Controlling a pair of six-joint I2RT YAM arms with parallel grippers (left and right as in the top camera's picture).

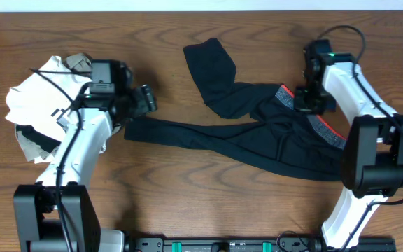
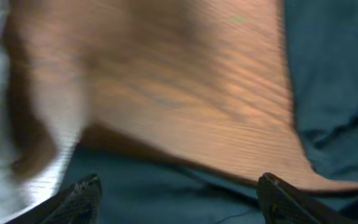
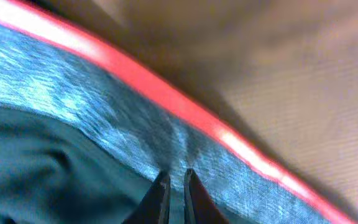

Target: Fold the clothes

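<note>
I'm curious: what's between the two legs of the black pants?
Between the upper leg and lower leg of the black pants lies only bare wooden table, seen in the overhead view.

Two arms rise from a black base rail (image 1: 222, 245). The left arm (image 1: 82, 140) and right arm (image 1: 359, 91) have white shells, blocky black joints (image 1: 376, 157) and thin black cables (image 1: 341, 31) looping over them. A green light (image 1: 331, 56), perhaps a status lamp, glows on the right arm's end farthest from the rail. The fingers (image 2: 82, 196) are dark and pointed.

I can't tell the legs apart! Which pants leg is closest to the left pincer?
The long straight leg, whose end lies beside the left pincer. The other leg bends away from it.
</note>
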